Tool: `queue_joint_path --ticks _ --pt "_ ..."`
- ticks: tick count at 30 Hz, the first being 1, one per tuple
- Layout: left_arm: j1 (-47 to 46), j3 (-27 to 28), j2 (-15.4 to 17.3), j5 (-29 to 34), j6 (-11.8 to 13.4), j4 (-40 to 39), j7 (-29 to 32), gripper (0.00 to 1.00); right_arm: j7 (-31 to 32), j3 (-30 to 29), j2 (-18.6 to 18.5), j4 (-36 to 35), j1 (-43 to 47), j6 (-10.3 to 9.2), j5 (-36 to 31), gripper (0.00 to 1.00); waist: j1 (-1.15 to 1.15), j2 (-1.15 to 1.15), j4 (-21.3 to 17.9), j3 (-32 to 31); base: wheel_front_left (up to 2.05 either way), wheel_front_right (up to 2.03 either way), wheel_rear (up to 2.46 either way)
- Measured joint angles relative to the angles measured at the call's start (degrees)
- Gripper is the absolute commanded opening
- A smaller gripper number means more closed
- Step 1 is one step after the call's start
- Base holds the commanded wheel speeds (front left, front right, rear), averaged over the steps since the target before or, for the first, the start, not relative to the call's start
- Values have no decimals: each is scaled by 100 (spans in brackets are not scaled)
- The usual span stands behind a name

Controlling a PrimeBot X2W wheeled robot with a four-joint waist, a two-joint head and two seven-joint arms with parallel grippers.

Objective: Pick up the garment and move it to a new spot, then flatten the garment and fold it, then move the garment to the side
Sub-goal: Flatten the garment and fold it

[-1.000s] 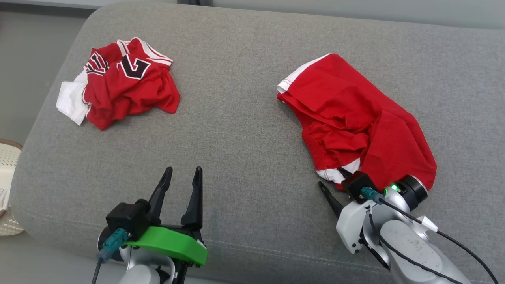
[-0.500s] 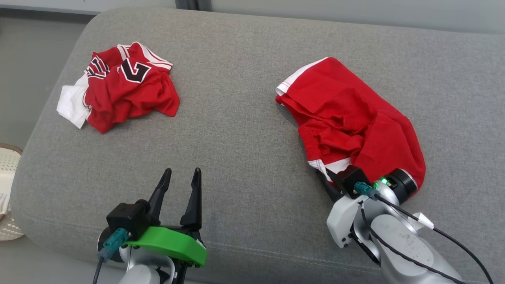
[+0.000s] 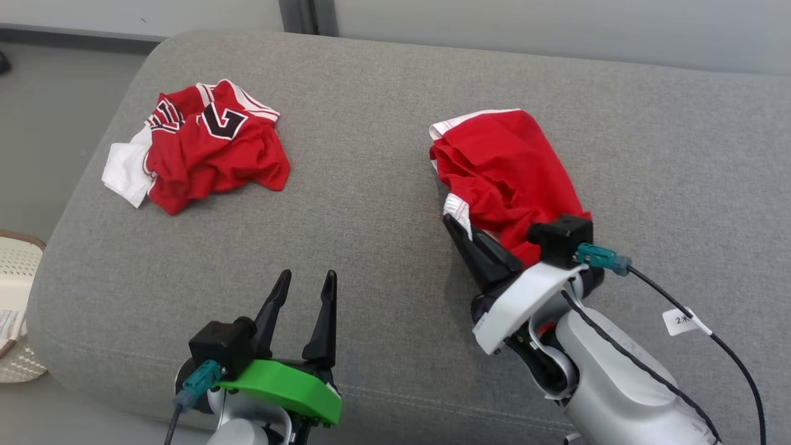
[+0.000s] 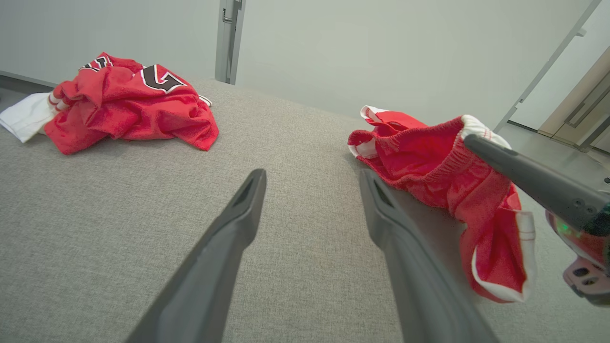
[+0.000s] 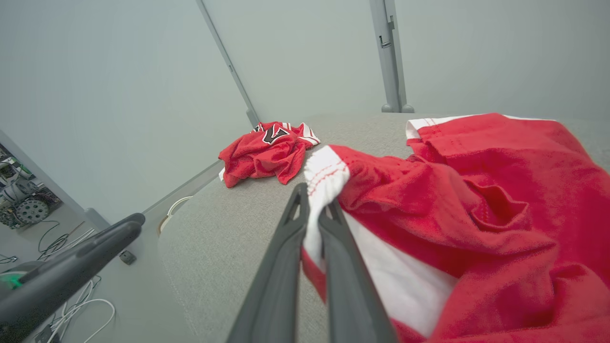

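The garment (image 3: 507,167) is a pair of red shorts with white trim, bunched on the right half of the grey cushion (image 3: 383,204). My right gripper (image 3: 452,224) is shut on its white-trimmed edge, and the cloth hangs lifted from the fingers. In the right wrist view the right gripper (image 5: 314,200) pinches the white hem of the garment (image 5: 476,190). My left gripper (image 3: 308,275) stands open near the cushion's front edge, holding nothing. The left wrist view shows the left gripper (image 4: 312,176) over bare cushion, with the garment (image 4: 429,166) to its right.
A second crumpled red jersey (image 3: 210,145) with black lettering and a white part lies at the cushion's far left. A pale woven basket (image 3: 15,296) stands on the floor to the left. Grey walls and a door frame (image 4: 228,38) rise behind the cushion.
My right gripper has shut on the garment's white-trimmed edge and raised it, bunching the cloth toward the left. The head camera has shifted. The left gripper stays open.
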Motion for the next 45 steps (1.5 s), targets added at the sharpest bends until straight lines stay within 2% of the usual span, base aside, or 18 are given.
queue_joint_path --ticks 7,10,11,16,18,19,21,26,32,38,45 --pt "-15 -122 -49 -27 -43 129 0 100 288 541 -3 -376 -449 8 1241 0 0 0 236 -57 0 0 0" --pt "-16 -183 -57 -142 -44 193 0 100 311 528 -5 -420 -633 -204 1822 0 0 0 363 -95 0 0 0" --pt "-16 -183 -57 -142 -44 193 0 100 311 528 -5 -420 -633 -204 1822 0 0 0 363 -95 0 0 0" --pt "-2 -145 -74 -159 -38 229 0 100 334 244 -12 -264 -895 -556 2498 0 0 0 530 -201 0 0 0" --pt "10 -15 -75 -159 2 218 -1 100 333 179 -9 -142 -925 -662 2521 0 0 0 535 -253 0 0 0" --pt "20 37 -69 -160 8 200 -1 100 333 43 22 -16 -937 -794 2702 0 0 0 488 -279 0 0 0" --pt "54 33 -68 -159 11 172 -23 100 332 -124 14 153 -933 -936 2816 0 0 0 411 -294 0 0 0" --pt "110 -34 -74 -159 11 52 -30 100 241 -508 9 452 -821 -1154 2776 0 0 0 128 -269 0 0 0" --pt "158 -257 -89 -225 -9 -40 -11 100 123 -878 -41 567 -599 -1203 2813 0 0 0 -280 -182 0 0 0" --pt "293 -791 -130 -726 -352 5 486 100 71 -945 -189 619 -357 -1204 2851 0 0 0 -673 -40 0 0 0" --pt "307 -1165 -135 -980 -530 281 931 100 -57 -1100 -245 642 -224 -1202 2960 0 0 0 -1002 208 0 0 0"
